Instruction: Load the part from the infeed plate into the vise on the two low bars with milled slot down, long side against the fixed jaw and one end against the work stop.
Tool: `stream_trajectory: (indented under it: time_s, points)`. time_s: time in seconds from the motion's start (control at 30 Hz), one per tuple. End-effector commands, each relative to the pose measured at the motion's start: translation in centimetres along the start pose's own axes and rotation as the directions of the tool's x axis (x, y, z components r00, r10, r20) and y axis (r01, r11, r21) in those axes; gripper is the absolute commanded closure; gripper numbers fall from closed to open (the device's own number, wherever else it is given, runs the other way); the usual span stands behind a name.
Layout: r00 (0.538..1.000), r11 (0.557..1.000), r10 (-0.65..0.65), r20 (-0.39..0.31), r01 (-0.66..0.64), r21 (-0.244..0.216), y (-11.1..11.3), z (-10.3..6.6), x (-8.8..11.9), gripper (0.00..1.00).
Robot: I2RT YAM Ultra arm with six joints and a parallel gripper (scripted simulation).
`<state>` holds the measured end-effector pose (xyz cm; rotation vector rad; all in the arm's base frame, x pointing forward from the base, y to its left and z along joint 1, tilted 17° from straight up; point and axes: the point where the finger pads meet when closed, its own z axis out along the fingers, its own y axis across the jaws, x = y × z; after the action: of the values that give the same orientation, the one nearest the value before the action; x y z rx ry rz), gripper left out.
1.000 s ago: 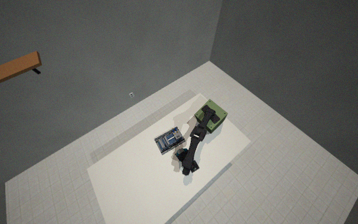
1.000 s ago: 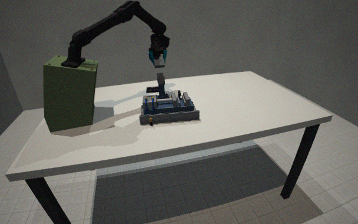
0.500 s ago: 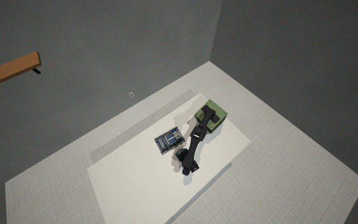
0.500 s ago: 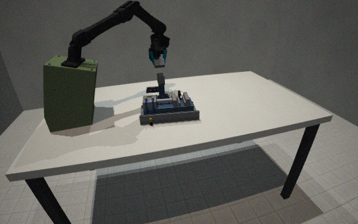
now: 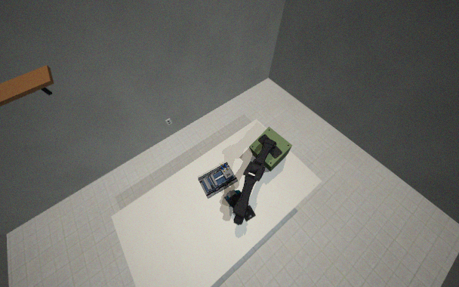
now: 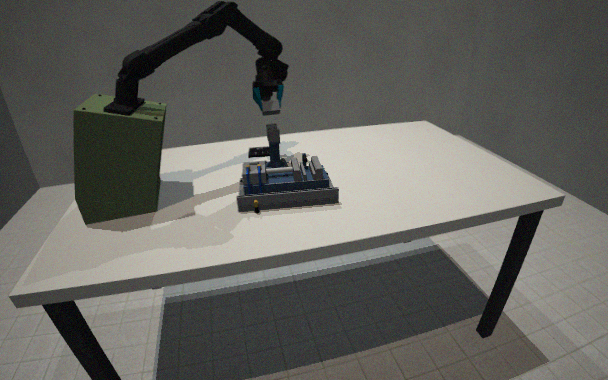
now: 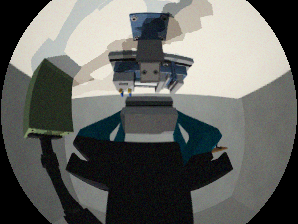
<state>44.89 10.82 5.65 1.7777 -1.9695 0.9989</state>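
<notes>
My gripper (image 6: 268, 104) (image 7: 149, 112) (image 5: 232, 196) has teal fingers and is shut on the part (image 6: 270, 106) (image 7: 148, 123), a light grey block. It holds the part high in the air, well above the table. Below it stands the V-block (image 6: 273, 134) (image 7: 150, 51) on its dark post, apart from the part. The vise (image 6: 305, 167) (image 5: 215, 177) sits on a grey base with blue fittings, its jaws open. The dark infeed plate (image 6: 257, 151) lies behind the vise and is bare. I cannot tell which way the part's slot faces.
The arm rises from a green pedestal (image 6: 117, 160) (image 5: 280, 140) (image 7: 49, 96) at the table's left end. The white table (image 6: 417, 175) carries the fixture near its middle. A small yellow knob (image 6: 256, 203) sticks out at the base's front.
</notes>
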Motion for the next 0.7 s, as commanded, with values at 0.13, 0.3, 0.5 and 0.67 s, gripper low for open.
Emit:
stream_trajectory:
  time_s: [0.13, 0.3, 0.5, 0.67]
  points:
    - [1.0, 0.999, 0.009, -0.012, -0.009, 0.033, -0.8, -1.6, 1.1, 1.0]
    - [1.0, 1.0, -0.001, -0.019, 0.002, 0.024, -0.6, -1.0, 0.6, 1.0]
    - [1.0, 0.999, 0.011, -0.012, -0.011, 0.033, -0.9, -1.3, 1.0, 1.0]
    - [1.0, 1.0, -0.003, -0.022, 0.003, 0.02, -0.7, -0.3, 0.3, 1.0]
